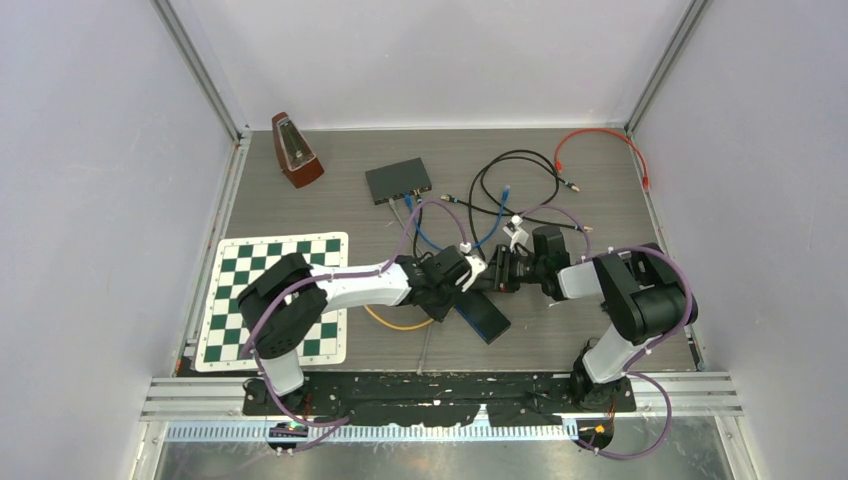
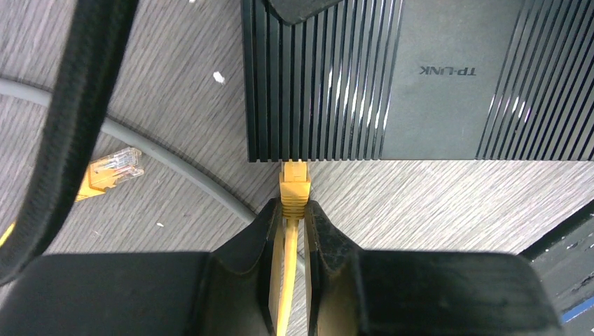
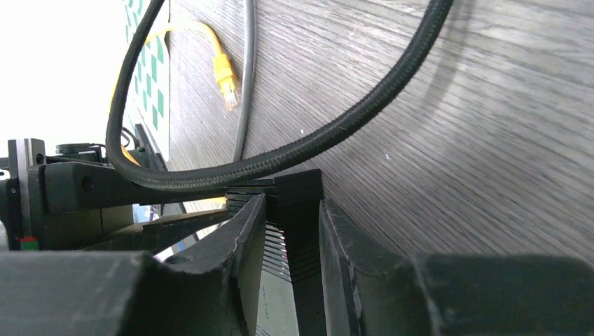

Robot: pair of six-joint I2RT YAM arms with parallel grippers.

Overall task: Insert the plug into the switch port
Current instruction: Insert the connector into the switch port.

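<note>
Now, left jaws pinched on yellow plug, tip at switch edge, right jaws part open around switch side

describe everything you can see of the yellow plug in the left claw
The yellow plug is a network connector with a ribbed yellow boot, plastic by its look, and a yellow cable running back from it. The left claw pinches the boot from both sides. It points straight at the edge of the black ribbed TP-LINK switch, its tip meeting that edge. Whether it is seated in a port cannot be seen.
</note>
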